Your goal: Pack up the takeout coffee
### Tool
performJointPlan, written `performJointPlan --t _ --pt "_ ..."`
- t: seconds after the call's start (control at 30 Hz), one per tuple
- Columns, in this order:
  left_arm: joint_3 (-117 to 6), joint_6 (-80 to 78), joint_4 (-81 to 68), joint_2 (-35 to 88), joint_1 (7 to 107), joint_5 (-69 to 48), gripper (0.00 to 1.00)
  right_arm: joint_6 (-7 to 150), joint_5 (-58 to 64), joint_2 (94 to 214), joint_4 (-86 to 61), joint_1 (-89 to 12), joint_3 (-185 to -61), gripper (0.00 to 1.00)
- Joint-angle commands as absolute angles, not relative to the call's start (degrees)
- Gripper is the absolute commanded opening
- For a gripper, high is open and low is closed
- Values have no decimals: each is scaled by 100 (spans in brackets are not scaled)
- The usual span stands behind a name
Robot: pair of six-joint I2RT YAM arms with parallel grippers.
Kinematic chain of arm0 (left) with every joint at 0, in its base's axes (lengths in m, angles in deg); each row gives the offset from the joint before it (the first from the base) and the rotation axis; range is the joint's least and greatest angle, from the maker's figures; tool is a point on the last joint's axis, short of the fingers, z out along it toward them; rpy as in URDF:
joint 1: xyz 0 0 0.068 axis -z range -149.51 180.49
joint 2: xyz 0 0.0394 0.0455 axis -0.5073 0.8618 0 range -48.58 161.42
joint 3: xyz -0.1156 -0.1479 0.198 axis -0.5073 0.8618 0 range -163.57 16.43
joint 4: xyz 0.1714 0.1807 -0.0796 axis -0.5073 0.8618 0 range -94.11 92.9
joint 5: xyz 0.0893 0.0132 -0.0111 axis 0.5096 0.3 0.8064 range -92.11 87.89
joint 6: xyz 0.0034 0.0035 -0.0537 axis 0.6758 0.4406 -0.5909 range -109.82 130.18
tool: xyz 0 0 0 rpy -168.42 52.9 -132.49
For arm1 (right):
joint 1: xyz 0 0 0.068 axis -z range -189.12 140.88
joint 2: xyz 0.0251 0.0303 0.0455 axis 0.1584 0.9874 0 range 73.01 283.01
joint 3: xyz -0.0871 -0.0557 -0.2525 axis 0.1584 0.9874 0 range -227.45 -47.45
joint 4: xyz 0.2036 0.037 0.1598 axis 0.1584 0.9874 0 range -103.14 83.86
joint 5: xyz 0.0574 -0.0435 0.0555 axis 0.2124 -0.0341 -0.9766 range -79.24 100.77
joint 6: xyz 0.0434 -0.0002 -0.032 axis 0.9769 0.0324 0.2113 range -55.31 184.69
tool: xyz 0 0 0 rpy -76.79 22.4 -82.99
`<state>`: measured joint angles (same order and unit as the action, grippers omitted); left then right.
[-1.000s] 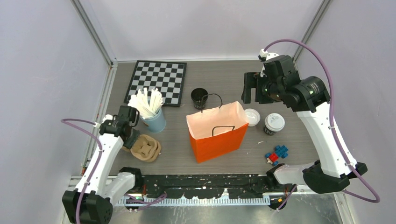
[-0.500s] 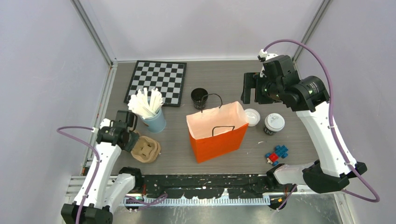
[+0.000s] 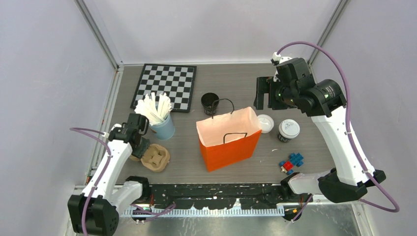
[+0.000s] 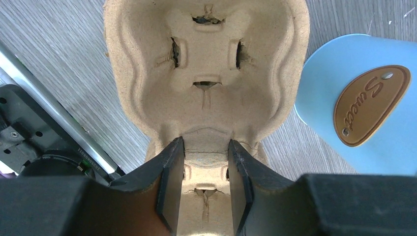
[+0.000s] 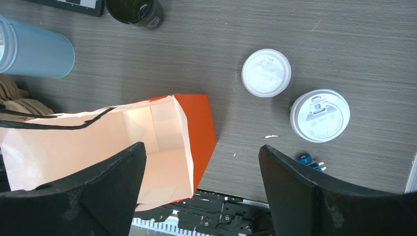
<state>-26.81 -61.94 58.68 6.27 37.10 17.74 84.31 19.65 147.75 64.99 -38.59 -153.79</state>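
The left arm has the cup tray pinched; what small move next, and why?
Probably let go of the cup tray, clear of the blue cup: the left gripper grips its centre ridge, and the blue cup sits close beside.

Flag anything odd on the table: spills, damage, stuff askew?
No spill or damage shows. One black cup behind the orange bag stands uncapped, while a white lid lies loose between the bag and the capped cup. A small white fleck sits by the bag's right side.
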Motion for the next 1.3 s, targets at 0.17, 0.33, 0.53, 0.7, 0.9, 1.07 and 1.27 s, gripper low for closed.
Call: performJointPlan --t 0.17,0.33,0.53,0.7,0.9,1.07,1.27 --pt "-2779 -6337 5812 701 3682 1813 42 8384 1960 14700 6452 -3881 -15492 89" --pt "-2751 -6318 5788 713 3686 1841 46 8382 1933 14677 6496 -3877 -15452 89" --pt "-2760 -6317 5748 676 3682 1852 39 8374 1938 14649 6491 -3877 -15429 89" --pt "-2816 -6307 5728 683 3687 1870 31 8392 1921 14606 6470 -3880 -15358 89" --pt "-3004 -6304 5897 670 3682 1882 33 8368 1938 14601 6460 -3882 -15343 89" --pt "-3178 -6304 6035 665 3685 1911 34 8403 1894 14614 6447 -3879 -15313 89" --pt "-3263 -6346 6237 629 3684 1994 34 8401 1885 14587 6429 -3879 -15266 89"
